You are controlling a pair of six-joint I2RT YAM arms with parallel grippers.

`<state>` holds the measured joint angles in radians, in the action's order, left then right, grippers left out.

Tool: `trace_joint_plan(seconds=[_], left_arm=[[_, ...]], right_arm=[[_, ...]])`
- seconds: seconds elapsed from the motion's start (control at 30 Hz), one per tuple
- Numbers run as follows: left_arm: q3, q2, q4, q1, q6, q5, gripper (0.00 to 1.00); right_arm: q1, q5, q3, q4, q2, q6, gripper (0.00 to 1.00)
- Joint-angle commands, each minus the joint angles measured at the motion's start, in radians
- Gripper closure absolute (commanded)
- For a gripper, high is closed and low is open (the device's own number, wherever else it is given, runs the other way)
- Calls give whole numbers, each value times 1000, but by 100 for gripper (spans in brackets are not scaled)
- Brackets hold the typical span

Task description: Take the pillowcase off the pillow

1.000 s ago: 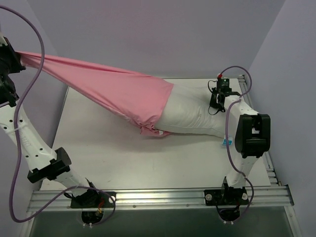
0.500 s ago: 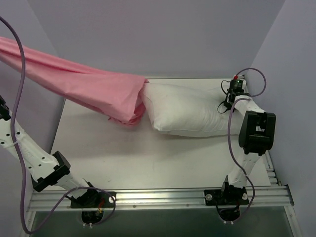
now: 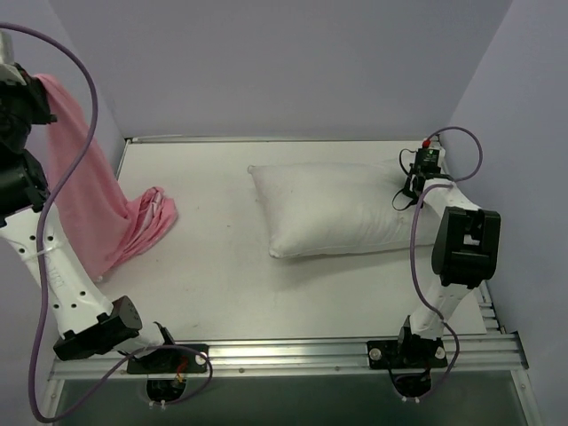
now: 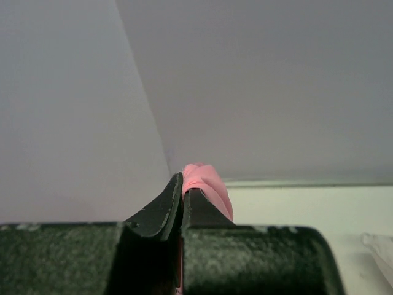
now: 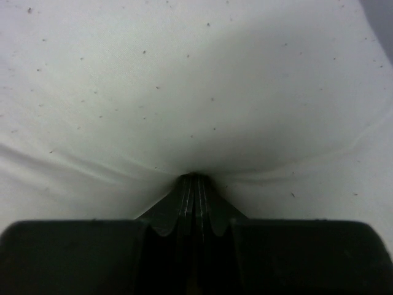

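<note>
The pillow [image 3: 342, 209] lies bare on the tabletop [image 3: 266, 293], the right pincer [image 5: 195, 182] pinched tight on what seems its right edge. Left of it, the left pincer [image 4: 183, 187] clamps the hanging pillowcase [image 3: 89, 204]; a careless swing could drape cloth over the pillow.

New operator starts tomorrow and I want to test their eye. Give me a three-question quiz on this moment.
1. True or false: the pink pillowcase covers half of the pillow.
2. Fill in: the pillowcase hangs from the left gripper, its lower end resting on the ____.
3. Which one pinches the pillow? A) left gripper B) right gripper C) neither
Key: 1 false, the pillow lies bare; 2 table; 3 B.
</note>
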<state>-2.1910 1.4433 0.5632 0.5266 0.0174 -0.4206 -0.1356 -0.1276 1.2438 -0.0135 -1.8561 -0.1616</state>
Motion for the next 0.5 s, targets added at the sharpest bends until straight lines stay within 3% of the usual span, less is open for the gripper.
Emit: trace_joint_plan(seconds=[0.0, 0.07, 0.2, 0.23, 0.37, 0.43, 0.47], left_arm=[[111, -53, 52, -48, 78, -76, 98], [186, -81, 140, -54, 125, -104, 98], [541, -191, 216, -71, 257, -144, 98], [597, -227, 242, -100, 357, -112, 98], [871, -253, 313, -128, 527, 26, 97], [1050, -268, 261, -138, 591, 124, 70], [1107, -274, 191, -155, 617, 231, 52]], right_arm=[[16, 117, -101, -175, -32, -65, 100], [27, 117, -110, -161, 3, -87, 100], [36, 117, -115, -149, 35, -96, 100], [36, 115, -113, -149, 35, -95, 100], [50, 105, -116, -151, 46, -92, 100], [56, 95, -112, -163, 49, -85, 100], [63, 83, -104, -170, 57, -82, 100]])
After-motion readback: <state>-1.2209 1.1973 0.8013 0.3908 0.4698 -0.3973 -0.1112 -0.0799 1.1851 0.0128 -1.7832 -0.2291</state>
